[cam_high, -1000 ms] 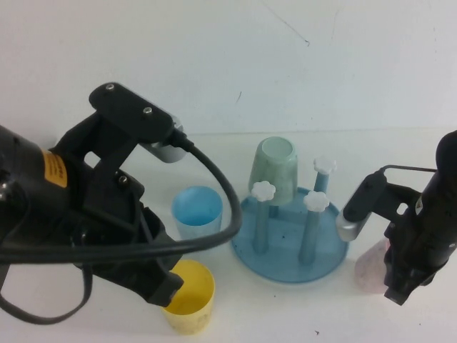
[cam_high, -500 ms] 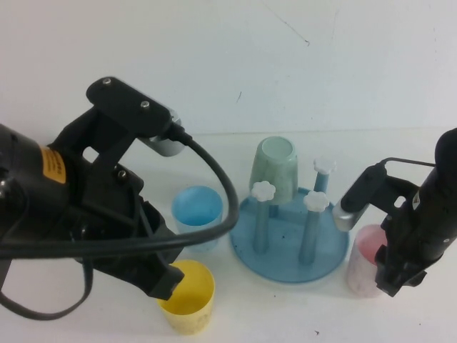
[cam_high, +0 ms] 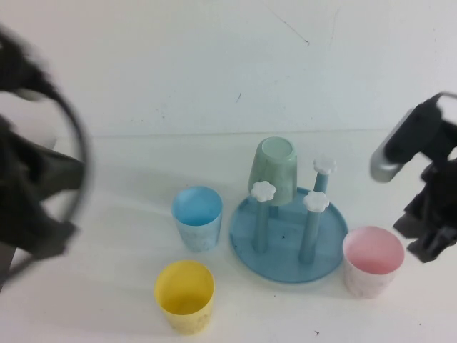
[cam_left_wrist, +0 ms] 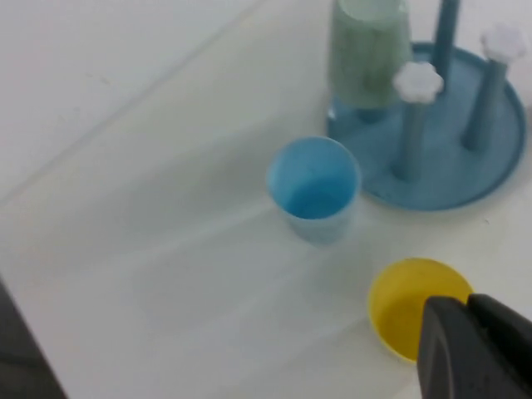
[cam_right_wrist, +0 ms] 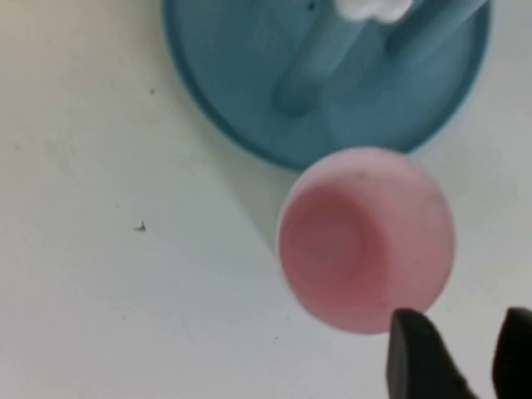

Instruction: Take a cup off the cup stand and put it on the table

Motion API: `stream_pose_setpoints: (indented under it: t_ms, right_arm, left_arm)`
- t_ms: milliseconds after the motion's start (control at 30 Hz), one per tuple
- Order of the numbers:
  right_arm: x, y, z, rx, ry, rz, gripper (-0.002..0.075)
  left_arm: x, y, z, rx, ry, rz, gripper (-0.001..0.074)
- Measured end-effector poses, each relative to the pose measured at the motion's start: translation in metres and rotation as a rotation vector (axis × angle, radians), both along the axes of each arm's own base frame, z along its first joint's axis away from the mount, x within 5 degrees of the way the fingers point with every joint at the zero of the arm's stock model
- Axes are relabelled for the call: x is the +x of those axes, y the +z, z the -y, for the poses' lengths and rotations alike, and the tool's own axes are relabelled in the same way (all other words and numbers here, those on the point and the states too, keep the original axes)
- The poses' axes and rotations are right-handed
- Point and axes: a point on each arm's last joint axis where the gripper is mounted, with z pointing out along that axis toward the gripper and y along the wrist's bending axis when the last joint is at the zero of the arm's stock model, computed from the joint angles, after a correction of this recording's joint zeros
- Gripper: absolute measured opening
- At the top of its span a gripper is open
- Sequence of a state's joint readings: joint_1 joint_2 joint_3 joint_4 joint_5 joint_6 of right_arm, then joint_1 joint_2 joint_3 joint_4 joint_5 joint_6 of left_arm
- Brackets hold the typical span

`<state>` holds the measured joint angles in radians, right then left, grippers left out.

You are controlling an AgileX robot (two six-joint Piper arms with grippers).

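- Standing upright and mouth-up on the plain white tabletop [cam_high: 107, 214], the pale pink tapered plastic cup [cam_high: 372, 261] sits just beside the rim of the round blue plastic cup stand [cam_high: 288, 236]; judged from this, the set-down is done.
- The right gripper [cam_high: 428, 229] hangs above and to the outer side of the pink cup, apart from it. Its two dark fingers [cam_right_wrist: 416, 357] show a gap between them with nothing in it, so the claw is parted and empty. Such a position suits a withdrawal that leaves the cup undisturbed.
- The left gripper [cam_left_wrist: 470, 349] hangs high above the left of the table, away from the yellow plastic cup [cam_high: 185, 295]. Only a dark portion of it shows in its wrist view, and the arm is a blur in the high view; its claw is shut. It holds nothing visible.
- A mint-green plastic cup [cam_high: 273, 171] remains inverted over a peg at the back of the stand, the usual drying posture. Three other blue pegs with white flower-shaped caps [cam_high: 263, 191] stand bare.
- A light blue plastic cup [cam_high: 197, 216] stands mouth-up on the table, between the stand and the left arm.
- View comparison: the high view alone gives the whole layout and both arms. The right wrist view looks straight into the pink cup, showing it empty and close by the stand's edge. The left wrist view shows the yellow and blue cups apart from each other; the pink cup is absent from it.
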<state>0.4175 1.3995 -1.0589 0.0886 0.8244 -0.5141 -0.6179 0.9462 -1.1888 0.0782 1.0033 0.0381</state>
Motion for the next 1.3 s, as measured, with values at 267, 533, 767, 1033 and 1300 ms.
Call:
stream_pose_setpoints:
  t_ms: [267, 533, 767, 1033, 1300]
  right_arm:
    - [-0.051, 0.067, 0.025, 0.078, 0.003, 0.26, 0.0029]
    - [-0.109, 0.063, 0.057, 0.117, -0.044, 0.448, 0.0]
    - [-0.155, 0.02, 0.075, 0.236, -0.074, 0.574, -0.0001]
    - [-0.185, -0.015, 0.087, 0.357, -0.1, 0.729, -0.0001]
    - [-0.191, -0.017, 0.089, 0.414, -0.115, 0.754, -0.0001]
  left_arm:
    - [-0.049, 0.012, -0.048, -0.097, 0.098, 0.271, -0.0002]
    - [-0.079, -0.054, -0.065, -0.218, 0.068, 0.37, -0.0002]
    - [-0.079, -0.113, -0.061, -0.357, 0.114, 0.297, -0.0002]
    - [-0.071, -0.147, -0.053, -0.354, 0.078, 0.317, -0.0002]
    - [-0.071, -0.14, -0.05, -0.396, 0.039, 0.409, -0.0002]
